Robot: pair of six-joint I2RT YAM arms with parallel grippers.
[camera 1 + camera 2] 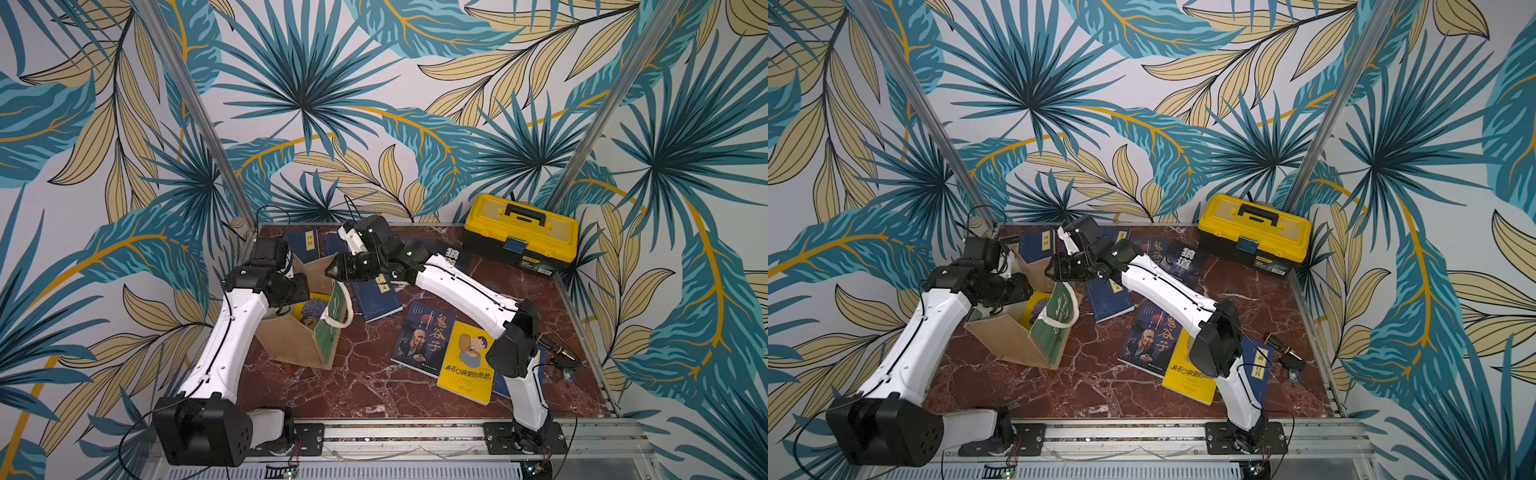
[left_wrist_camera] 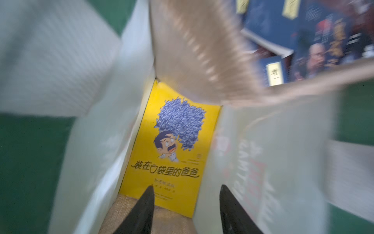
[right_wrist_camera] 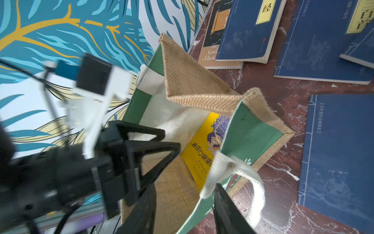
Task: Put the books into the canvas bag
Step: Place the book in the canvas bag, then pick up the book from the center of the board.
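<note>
Canvas bag — standing open on the table's left side, one yellow book lying flat inside, left pincer hanging spread and empty above it, right pincer spread beside the rope handle, likely keeping the mouth wide — other books lying scattered outside.

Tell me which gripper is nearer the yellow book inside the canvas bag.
Left. The left gripper is open inside the mouth of the canvas bag, right over the yellow book. The right gripper is open at the bag's green side rim, farther off.
</note>
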